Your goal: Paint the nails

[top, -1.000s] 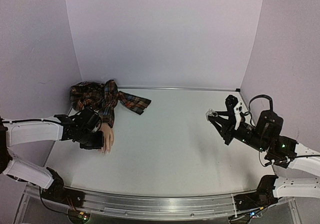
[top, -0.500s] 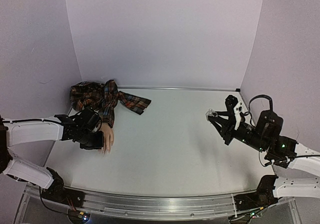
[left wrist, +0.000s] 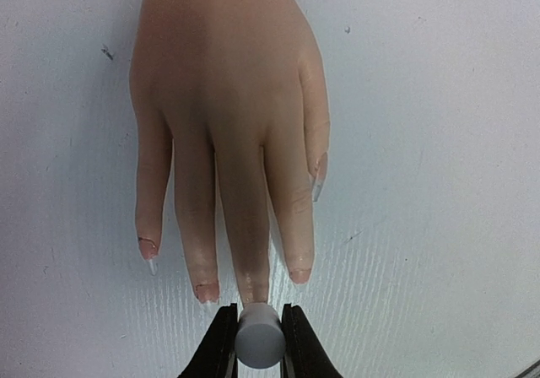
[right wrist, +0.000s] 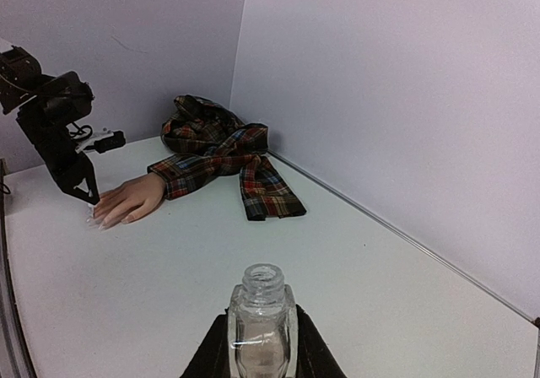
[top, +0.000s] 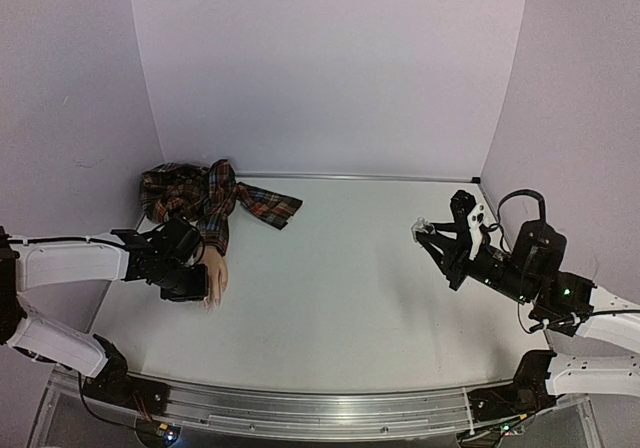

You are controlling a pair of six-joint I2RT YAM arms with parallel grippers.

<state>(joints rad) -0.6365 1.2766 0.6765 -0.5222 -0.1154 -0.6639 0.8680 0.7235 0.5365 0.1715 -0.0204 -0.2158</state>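
Nearest, the left jaws are clamped narrow on a small white round brush cap [left wrist: 258, 336], poised right at the middle fingertip of the flesh-coloured mannequin hand [left wrist: 228, 116]. The hand lies palm down on the white surface [left wrist: 439, 226]. The brush itself is hidden under the cap. The pale glossy nails [left wrist: 317, 189] tip the fingers at the hand's near end.

The step in hand looks to be painting the middle nail. The next move calls for a short, light stroke kept within that nail, then a shift to the neighbouring finger.

Well to the right of the hand, the right jaws grip the open clear glass bottle [right wrist: 261, 327]. Beyond the hand's wrist lies the crumpled plaid sleeve [top: 205, 196].
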